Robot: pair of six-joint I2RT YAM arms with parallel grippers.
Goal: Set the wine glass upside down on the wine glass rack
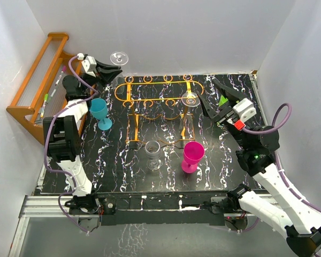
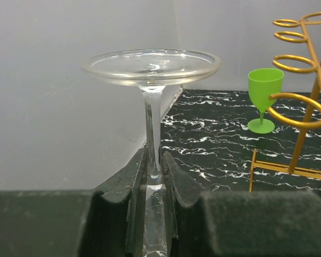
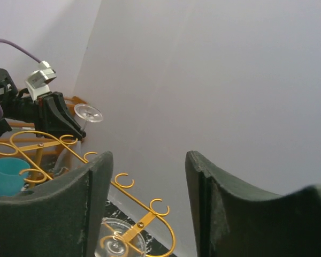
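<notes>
Left pincer (image 2: 154, 184): pressed together on the stem of the wine glass (image 2: 152, 65), which it holds upside down. The round foot is uppermost and level, and the stem runs down between the two dark fingers (image 2: 184, 184); the bowl is hidden below them. In the top view the left pincer (image 1: 104, 68) carries the wine glass (image 1: 119, 57) near the far-left corner of the bench (image 1: 224, 155), just beyond the far-left end of the rack (image 1: 150, 88) and not in any of its slots.

Right pincer (image 1: 214, 96): spread, with nothing between its fingers, beside the right end of the rack. Its own camera shows the right pincer (image 3: 148, 160) above the looped rail ends of the rack (image 3: 144, 225).

A second clear glass (image 1: 190, 99) hangs in the rack near that end, its foot resting on the rails.

On the black marbled bench stand a teal goblet (image 1: 100, 112) left of the rack, a third clear glass (image 1: 154, 155) and a pink goblet (image 1: 192, 155) in front of it. A green goblet (image 2: 264, 91) stands on the far side. A wooden shelf (image 1: 37, 80) lines the left wall.
</notes>
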